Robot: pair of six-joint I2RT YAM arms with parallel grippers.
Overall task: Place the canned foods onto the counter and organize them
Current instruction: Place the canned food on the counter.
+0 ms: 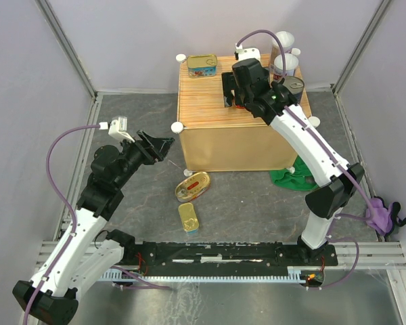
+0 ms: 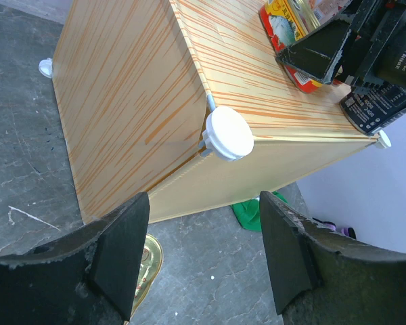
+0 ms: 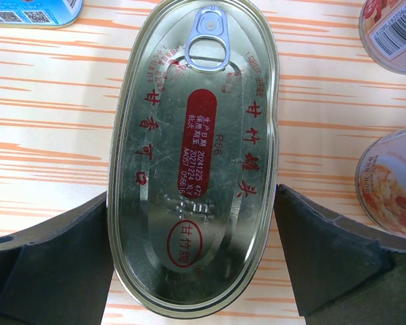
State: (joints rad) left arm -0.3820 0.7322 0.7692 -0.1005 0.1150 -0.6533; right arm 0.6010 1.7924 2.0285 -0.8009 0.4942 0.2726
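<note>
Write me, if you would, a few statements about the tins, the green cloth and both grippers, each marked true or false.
1. The oval gold tin with red print lies flat on the striped top of the light-wood counter, between the fingers of the right gripper. True.
2. The left gripper holds a tin. False: its jaws are open and empty, near a white corner knob.
3. A second oval gold tin and a rectangular gold tin lie on the grey floor. True.
4. The green cloth lies on the counter. False: it lies on the floor by the counter's near right corner.
</note>
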